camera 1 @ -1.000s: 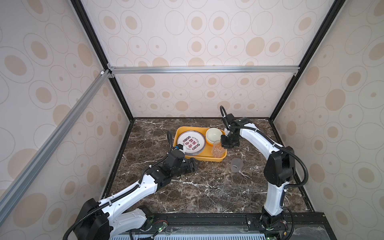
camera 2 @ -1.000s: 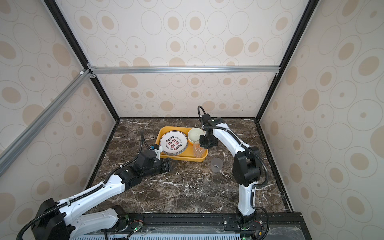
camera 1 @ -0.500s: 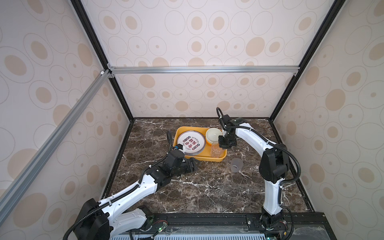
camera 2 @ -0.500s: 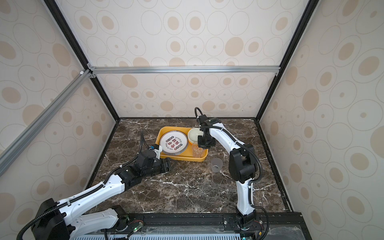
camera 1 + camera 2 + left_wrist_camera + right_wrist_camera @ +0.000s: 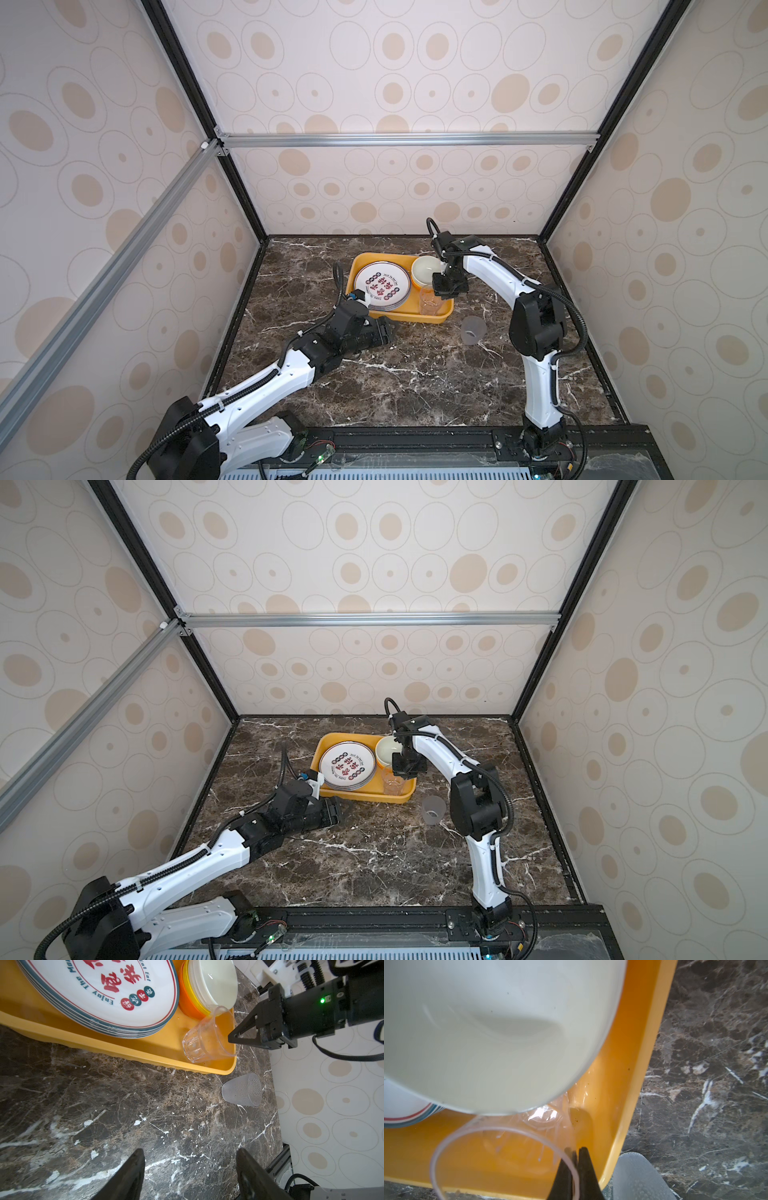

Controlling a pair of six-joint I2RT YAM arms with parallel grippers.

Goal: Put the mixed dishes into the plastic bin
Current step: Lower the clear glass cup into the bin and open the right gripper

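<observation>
- Right gripper [image 5: 576, 1150]: fingers [image 5: 586, 1169] pinched narrowly on the rim wall of the clear cup [image 5: 207, 1041], one finger inside the rim and one outside.
- Clear cup: tilted, inside the plastic bin [image 5: 124, 1049] at its corner nearest the right arm, its rim just beside the stacked bowls. Contact of its base with the bin floor could not be told.
- Off-white bowl [image 5: 214, 982]: nested on top of a yellow bowl [image 5: 199, 1006] and an orange bowl [image 5: 186, 1001], all in the bin beside the plates.
- Plates [image 5: 382, 284]: a stack, white with red characters and dark rims, filling the bin's other half.
- Left gripper [image 5: 189, 1167]: fingers [image 5: 133, 1174] spread wide, holding nothing, low over the marble table [image 5: 415, 382] and near the bin's front wall.
- Greyish cup [image 5: 473, 330]: frosted, standing on the table outside the bin, just beside the corner that held the clear cup, apart from both grippers.
</observation>
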